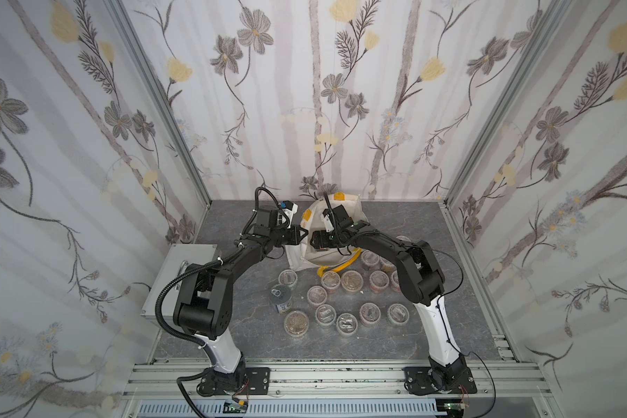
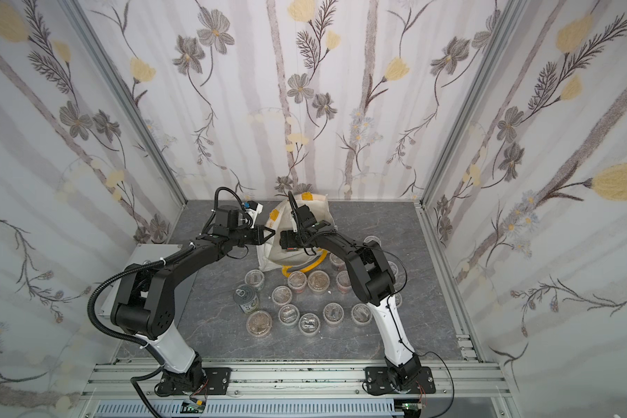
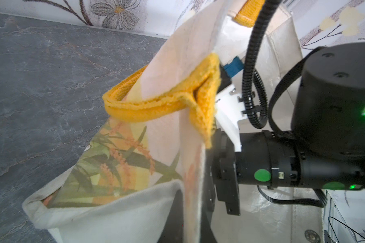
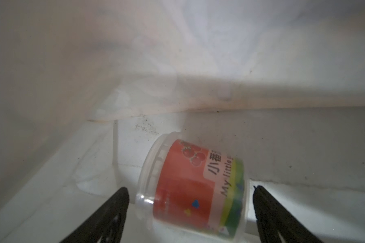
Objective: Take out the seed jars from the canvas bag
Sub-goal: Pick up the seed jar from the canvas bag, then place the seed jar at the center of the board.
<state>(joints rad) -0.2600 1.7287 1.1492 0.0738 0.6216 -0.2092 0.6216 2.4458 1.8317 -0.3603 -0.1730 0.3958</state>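
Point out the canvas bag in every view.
In a top view: canvas bag, back centre of table.
In a top view: canvas bag, same place.
Left wrist: outer wall fills the centre.
Right wrist: its inside fills the frame.
Landmark: yellow handle, absent only from right wrist.

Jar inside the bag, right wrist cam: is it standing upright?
No, the seed jar lies on its side on the floor of the canvas bag, red label facing the camera.
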